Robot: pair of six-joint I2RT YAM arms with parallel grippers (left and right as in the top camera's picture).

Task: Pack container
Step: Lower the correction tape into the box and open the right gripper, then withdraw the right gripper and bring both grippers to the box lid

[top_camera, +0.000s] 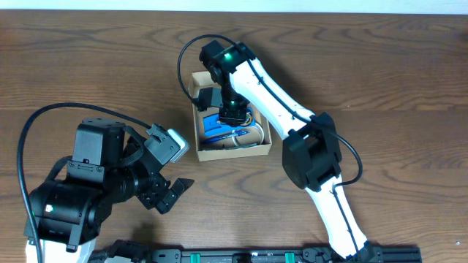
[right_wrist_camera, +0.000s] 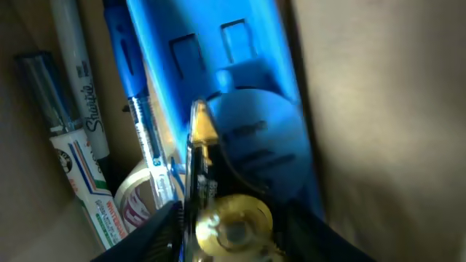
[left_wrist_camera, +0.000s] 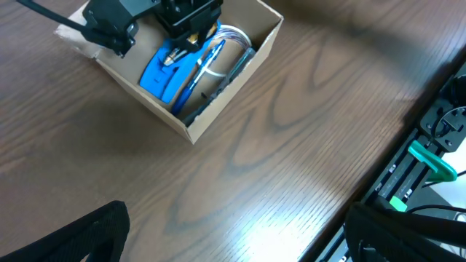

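Note:
The container (top_camera: 208, 152), a tan cardboard box, stands open at mid-table and also shows in the left wrist view (left_wrist_camera: 218, 109). Inside lie a blue flat packet (top_camera: 219, 128) (right_wrist_camera: 240, 73), a Sharpie marker (right_wrist_camera: 80, 80), a blue pen (right_wrist_camera: 135, 102) and a tape roll (right_wrist_camera: 138, 193). My right gripper (top_camera: 232, 111) (right_wrist_camera: 233, 218) reaches down into the box over the packet. A blurred black and gold object (right_wrist_camera: 229, 222) sits between its fingers, and whether they press on it I cannot tell. My left gripper (top_camera: 174, 196) (left_wrist_camera: 240, 240) hangs open over bare wood, left of and nearer than the box.
The container's flap (top_camera: 199, 82) stands open at its far side. The table's front edge (left_wrist_camera: 378, 164) has a black rail with green clips (left_wrist_camera: 429, 164) beyond it. A black cable (top_camera: 29, 139) loops from the left arm.

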